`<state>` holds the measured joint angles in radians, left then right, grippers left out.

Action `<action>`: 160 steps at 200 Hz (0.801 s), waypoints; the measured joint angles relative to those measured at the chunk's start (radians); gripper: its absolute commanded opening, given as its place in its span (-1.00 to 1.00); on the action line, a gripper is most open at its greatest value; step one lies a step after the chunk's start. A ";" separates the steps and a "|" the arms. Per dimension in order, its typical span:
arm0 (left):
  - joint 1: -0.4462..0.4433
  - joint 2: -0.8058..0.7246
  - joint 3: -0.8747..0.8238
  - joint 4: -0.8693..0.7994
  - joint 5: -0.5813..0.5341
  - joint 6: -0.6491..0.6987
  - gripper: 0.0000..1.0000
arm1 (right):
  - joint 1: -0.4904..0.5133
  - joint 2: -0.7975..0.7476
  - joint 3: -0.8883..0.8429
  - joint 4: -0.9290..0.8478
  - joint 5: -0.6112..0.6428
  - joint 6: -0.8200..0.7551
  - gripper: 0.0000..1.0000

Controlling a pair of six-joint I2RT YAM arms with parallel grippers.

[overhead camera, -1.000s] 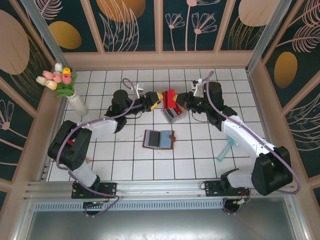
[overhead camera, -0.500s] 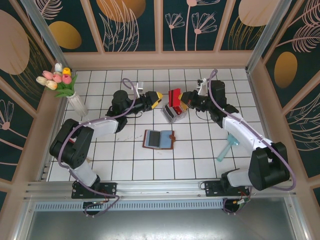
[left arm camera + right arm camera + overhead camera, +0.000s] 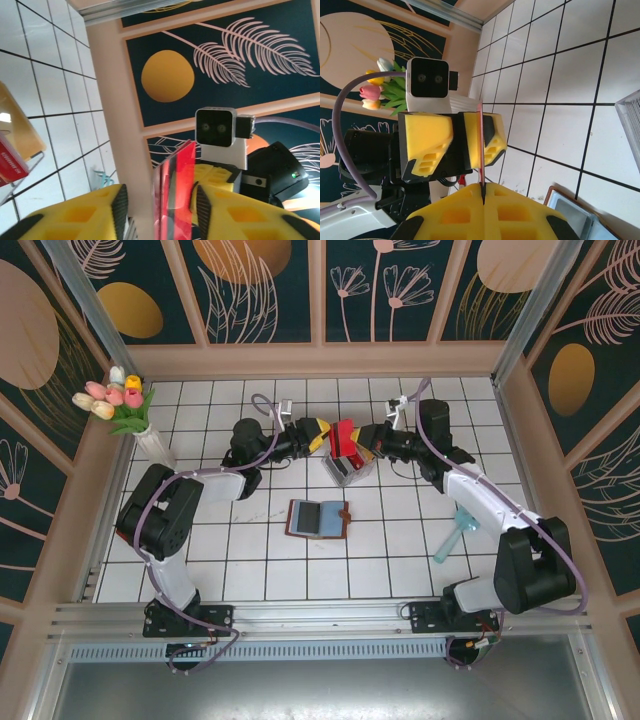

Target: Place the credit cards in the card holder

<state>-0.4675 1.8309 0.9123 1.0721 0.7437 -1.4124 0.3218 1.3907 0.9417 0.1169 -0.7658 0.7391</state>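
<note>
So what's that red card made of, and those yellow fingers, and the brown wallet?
The red card is probably plastic: thin, stiff and glossy, with light glinting off it. The yellow fingers look like moulded matte plastic or rubber, with square hollows. The brown wallet may be leather with a dull finish, but it is too small to be sure.

Your left wrist view cuts the red card [image 3: 175,195] off at the bottom edge; the right wrist view crops the card holder [image 3: 575,212] at its corner.
</note>
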 measured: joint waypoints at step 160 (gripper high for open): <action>0.000 0.000 -0.003 0.047 0.007 -0.027 -0.95 | -0.014 0.017 -0.004 0.030 -0.030 0.019 -0.93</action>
<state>-0.4675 1.8309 0.9089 1.1191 0.7509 -1.4395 0.3073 1.4075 0.9375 0.1471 -0.7956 0.7582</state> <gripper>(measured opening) 0.073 0.053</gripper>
